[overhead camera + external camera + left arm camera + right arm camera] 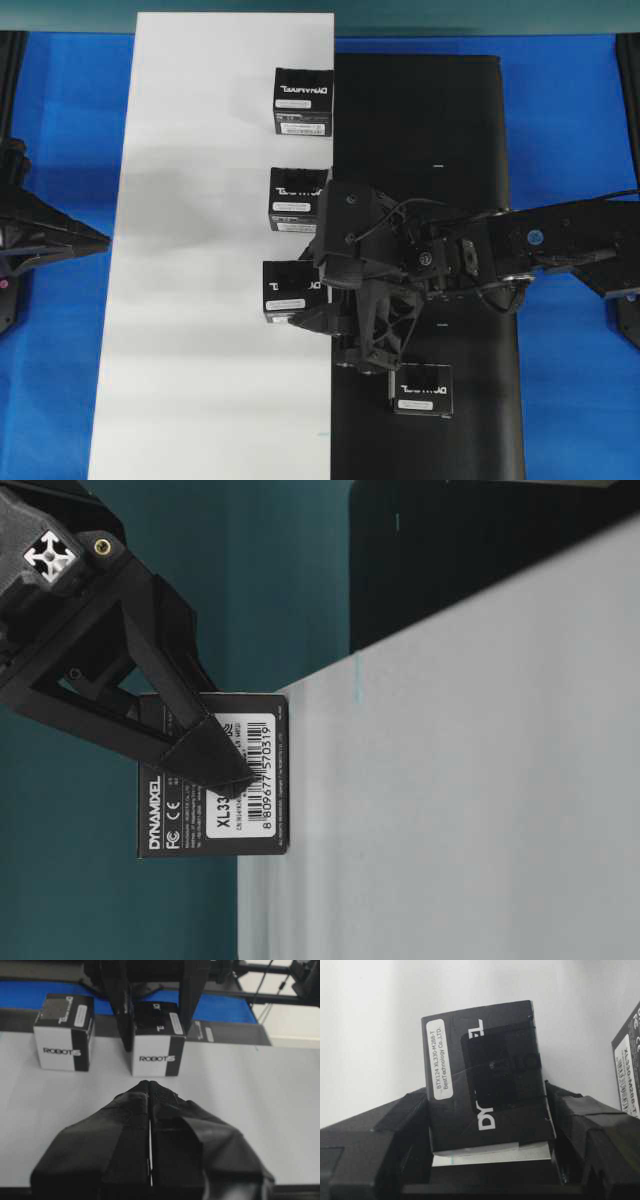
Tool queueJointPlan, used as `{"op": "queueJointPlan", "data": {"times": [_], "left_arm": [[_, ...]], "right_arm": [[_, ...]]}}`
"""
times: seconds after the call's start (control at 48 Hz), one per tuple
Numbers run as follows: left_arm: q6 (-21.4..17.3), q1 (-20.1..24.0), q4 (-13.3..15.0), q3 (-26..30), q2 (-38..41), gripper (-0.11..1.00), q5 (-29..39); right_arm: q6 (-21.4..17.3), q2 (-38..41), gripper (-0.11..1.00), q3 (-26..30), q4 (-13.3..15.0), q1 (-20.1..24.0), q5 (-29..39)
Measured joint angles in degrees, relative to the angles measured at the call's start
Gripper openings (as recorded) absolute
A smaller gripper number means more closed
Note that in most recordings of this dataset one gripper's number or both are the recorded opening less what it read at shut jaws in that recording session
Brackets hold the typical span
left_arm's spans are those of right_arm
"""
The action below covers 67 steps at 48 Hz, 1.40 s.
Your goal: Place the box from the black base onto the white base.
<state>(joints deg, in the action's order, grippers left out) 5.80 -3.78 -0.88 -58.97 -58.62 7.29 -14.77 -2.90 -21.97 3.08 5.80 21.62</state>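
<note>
My right gripper (305, 292) is shut on the box (283, 285), one finger on each side of it. In the right wrist view the box (485, 1080) fills the space between the fingers (405, 1125). It sits over the right edge of the white base (200, 300) and seems to rest on it in the left wrist view, where the box (156, 1047) stands between the dark fingers. Another box (421, 389) lies on the black base (430, 130). My left gripper (150, 1084) is shut and empty at the far left (90, 240), apart from everything.
Two more look-alike boxes (303, 101) (294, 198) stand along the white base's right edge, the nearer one just beyond the held box. The right arm (520, 240) stretches across the black base. Blue table (70, 120) surrounds both sheets.
</note>
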Motion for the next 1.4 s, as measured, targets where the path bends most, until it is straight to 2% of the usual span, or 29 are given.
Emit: {"op": "queueJointPlan", "data": {"times": [0.083, 0.208, 0.312, 0.729, 1.0, 1.395], "left_arm": [[0.00, 0.00, 0.00, 0.09, 0.00, -0.05, -0.09], [0.00, 0.00, 0.00, 0.09, 0.00, -0.05, -0.09], [0.09, 0.00, -0.09, 0.00, 0.00, -0.05, 0.00], [0.09, -0.26, 0.00, 0.09, 0.00, -0.05, 0.00], [0.18, -0.26, -0.09, 0.00, 0.00, -0.05, 0.00], [2.55, -0.26, -0.09, -0.18, 0.09, -0.05, 2.90]], "right_arm": [[0.00, 0.00, 0.70, -0.18, 0.00, 0.00, 0.00], [-0.18, 0.18, 0.92, -0.44, 0.00, 0.00, 0.00], [-0.09, 0.18, 0.99, -0.44, 0.00, 0.00, -0.26], [0.00, -0.97, 0.99, -1.41, 0.00, 0.00, -1.23], [-0.09, -5.54, 0.99, -3.60, 0.00, 0.09, -1.32], [0.00, -13.45, 0.99, -9.14, 0.00, 0.09, -1.32]]}}
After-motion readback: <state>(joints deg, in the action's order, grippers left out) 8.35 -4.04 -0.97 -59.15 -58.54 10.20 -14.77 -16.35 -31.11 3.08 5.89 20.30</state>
